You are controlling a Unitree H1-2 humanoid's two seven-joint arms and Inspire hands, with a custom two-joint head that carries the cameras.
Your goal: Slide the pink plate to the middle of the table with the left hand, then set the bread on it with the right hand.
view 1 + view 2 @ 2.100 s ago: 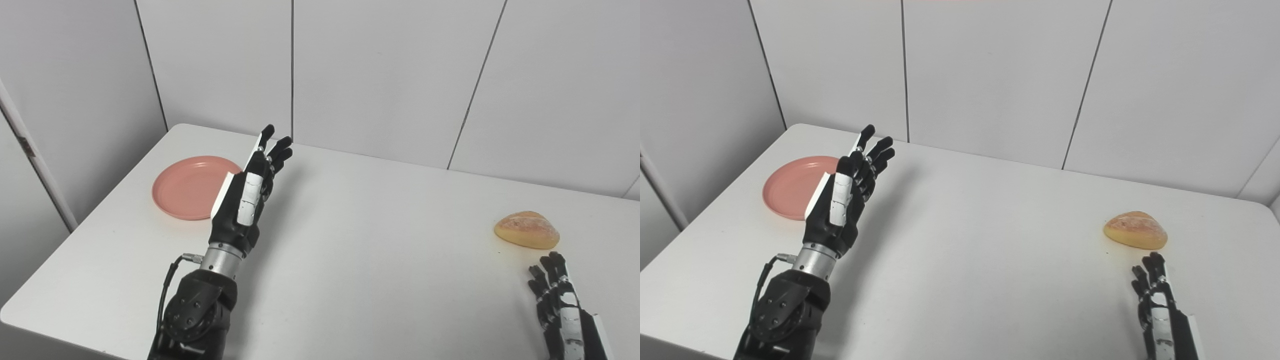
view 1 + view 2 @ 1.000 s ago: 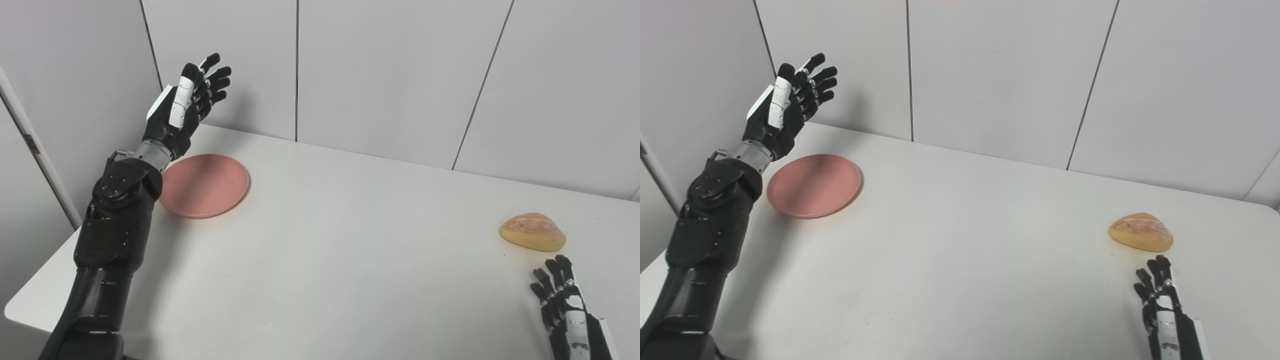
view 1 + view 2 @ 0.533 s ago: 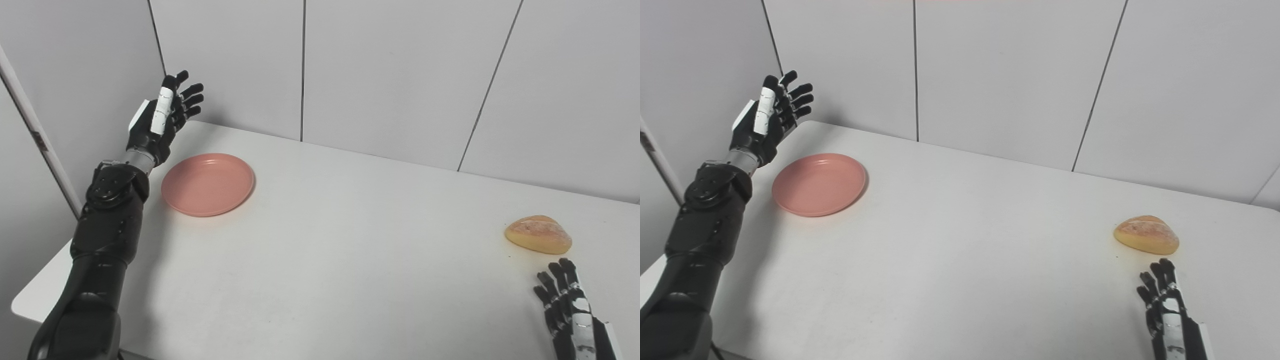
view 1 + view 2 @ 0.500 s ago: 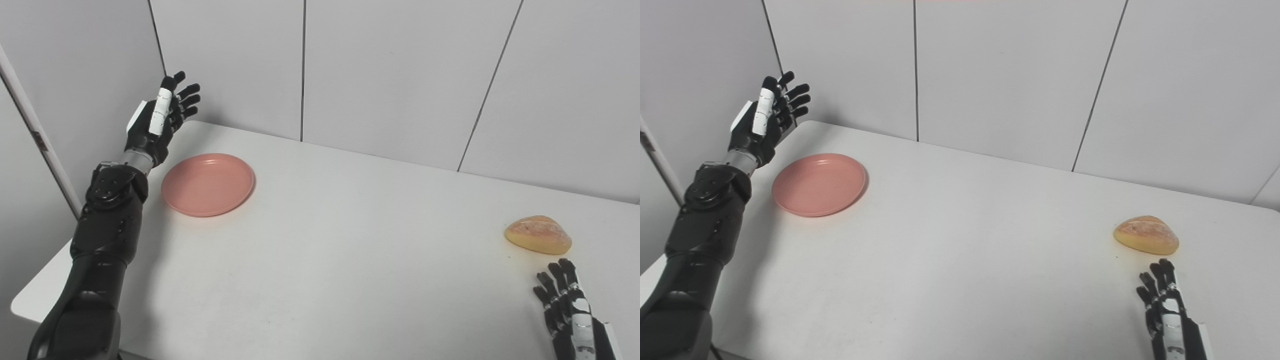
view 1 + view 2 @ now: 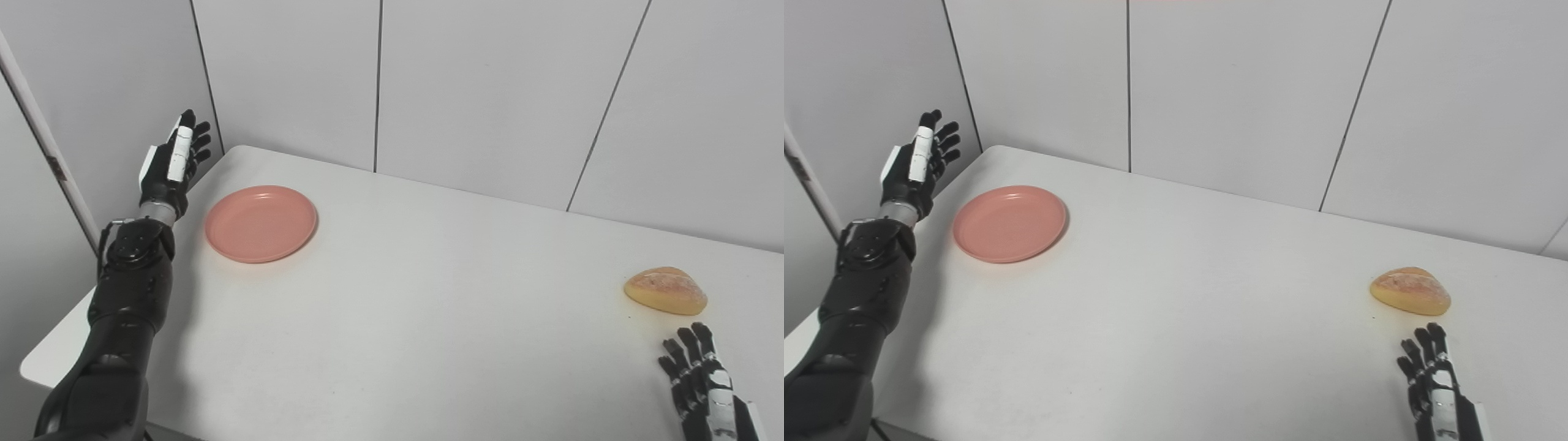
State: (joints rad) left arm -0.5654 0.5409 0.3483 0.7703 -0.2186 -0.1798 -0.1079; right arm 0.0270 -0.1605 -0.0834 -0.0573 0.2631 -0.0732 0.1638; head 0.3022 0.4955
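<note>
One plate [image 5: 261, 223] and one bread [image 5: 665, 291] lie on the white table [image 5: 429, 318]; two hands are in view. The plate is pink and holds nothing. It sits near the table's far left corner, just to the right of the left hand [image 5: 169, 165], whose fingers [image 5: 197, 138] are spread apart, raised and pointing up at the table's left edge, clear of the plate. The bread rests near the right edge, just beyond the fingertips of the right hand [image 5: 704, 386]. That hand lies low over the table, its fingers [image 5: 1421, 352] apart and holding nothing, not touching the bread.
</note>
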